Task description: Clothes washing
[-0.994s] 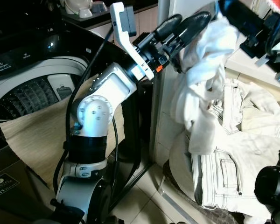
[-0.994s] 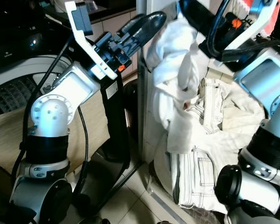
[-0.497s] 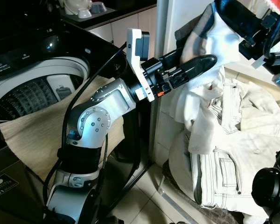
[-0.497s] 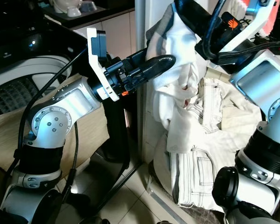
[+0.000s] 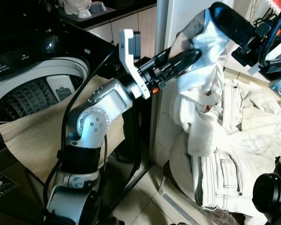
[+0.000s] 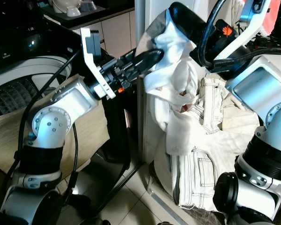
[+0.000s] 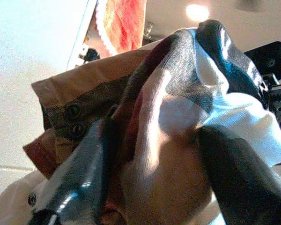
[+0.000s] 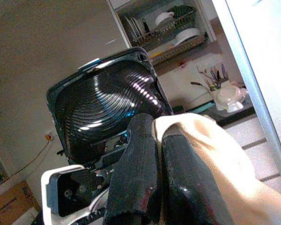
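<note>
White garment (image 5: 196, 93) hangs right of the washing machine (image 5: 35, 89), above the laundry pile (image 5: 234, 154). Right gripper (image 8: 152, 176) pinches its top; raised left gripper (image 7: 152, 159) straddles a fold, fingers apart.

Head stereo pair: looks forward and down, mid-range; both eyes share the washing machine (image 5: 33, 89) at frame left. Wrist views: close along their black fingers (image 8: 145, 173), angled upward.
</note>
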Controlling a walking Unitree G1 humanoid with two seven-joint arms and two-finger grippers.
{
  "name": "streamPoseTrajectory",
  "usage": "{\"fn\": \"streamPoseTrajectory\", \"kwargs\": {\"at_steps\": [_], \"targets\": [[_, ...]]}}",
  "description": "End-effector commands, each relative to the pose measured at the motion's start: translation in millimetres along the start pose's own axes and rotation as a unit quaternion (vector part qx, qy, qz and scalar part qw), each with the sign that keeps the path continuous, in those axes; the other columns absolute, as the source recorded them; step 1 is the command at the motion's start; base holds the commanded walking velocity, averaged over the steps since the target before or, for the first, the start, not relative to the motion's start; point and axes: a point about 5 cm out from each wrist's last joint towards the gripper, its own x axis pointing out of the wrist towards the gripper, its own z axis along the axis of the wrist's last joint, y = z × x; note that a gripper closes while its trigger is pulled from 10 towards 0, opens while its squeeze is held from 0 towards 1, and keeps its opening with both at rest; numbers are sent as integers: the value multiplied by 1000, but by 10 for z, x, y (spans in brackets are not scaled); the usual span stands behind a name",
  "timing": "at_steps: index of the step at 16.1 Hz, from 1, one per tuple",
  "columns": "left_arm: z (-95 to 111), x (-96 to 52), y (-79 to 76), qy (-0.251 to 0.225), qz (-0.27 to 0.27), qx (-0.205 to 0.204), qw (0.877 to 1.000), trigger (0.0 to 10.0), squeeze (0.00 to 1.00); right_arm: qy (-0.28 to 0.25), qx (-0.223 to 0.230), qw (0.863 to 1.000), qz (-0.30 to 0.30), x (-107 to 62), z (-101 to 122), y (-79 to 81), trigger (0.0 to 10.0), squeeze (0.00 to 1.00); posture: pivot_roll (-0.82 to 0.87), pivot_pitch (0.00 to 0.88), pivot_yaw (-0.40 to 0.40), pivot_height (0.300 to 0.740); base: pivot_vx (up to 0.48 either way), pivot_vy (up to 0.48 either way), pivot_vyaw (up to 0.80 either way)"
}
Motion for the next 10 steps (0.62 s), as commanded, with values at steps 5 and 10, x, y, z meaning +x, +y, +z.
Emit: {"fn": "streamPoseTrajectory", "kwargs": {"at_steps": [5,10], "targets": [[-9,-10,43,11,21,10,1000,0,0,-4,-8,1000,4,-1,18,26,0,0,-125,0,82,740,0,0,0],[42,-50,87,-2,35,12,999,0,0,-6,-11,1000,-4,14,23,15,0,0,-115,0,81,740,0,0,0]]}}
